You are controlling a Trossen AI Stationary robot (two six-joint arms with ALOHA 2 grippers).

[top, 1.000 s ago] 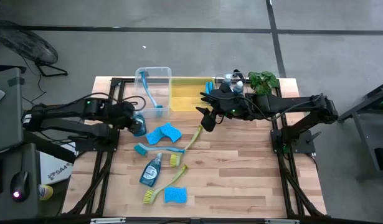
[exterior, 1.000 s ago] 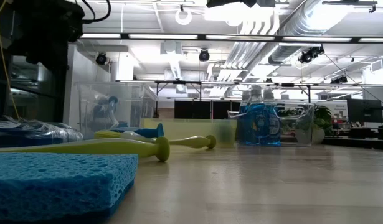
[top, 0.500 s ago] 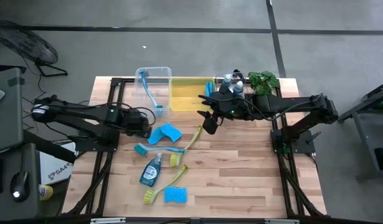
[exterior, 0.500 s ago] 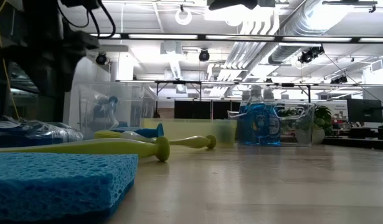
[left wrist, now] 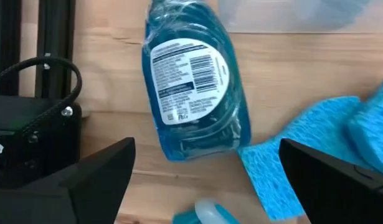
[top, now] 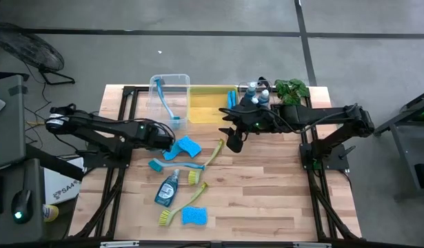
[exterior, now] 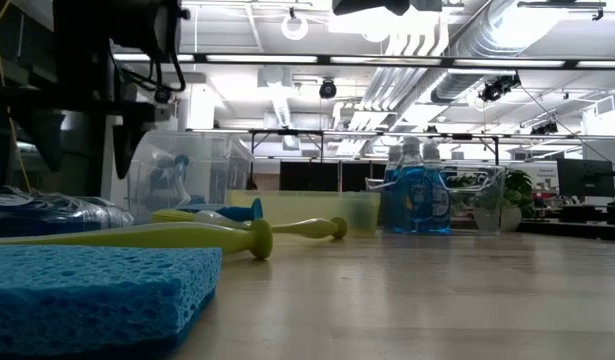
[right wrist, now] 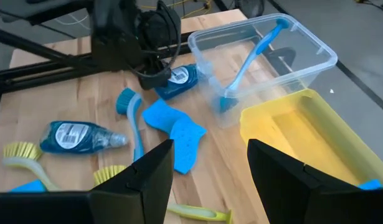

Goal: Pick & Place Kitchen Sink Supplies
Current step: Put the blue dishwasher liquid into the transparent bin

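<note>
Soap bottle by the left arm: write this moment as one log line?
left end effector: open, over soap bottle | bottle: lying on table, unheld

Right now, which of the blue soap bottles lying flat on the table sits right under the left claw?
The soap bottle beside the clear bin, lying label-up beneath the open left gripper. The other bottle lies farther down the table among the brushes.
</note>
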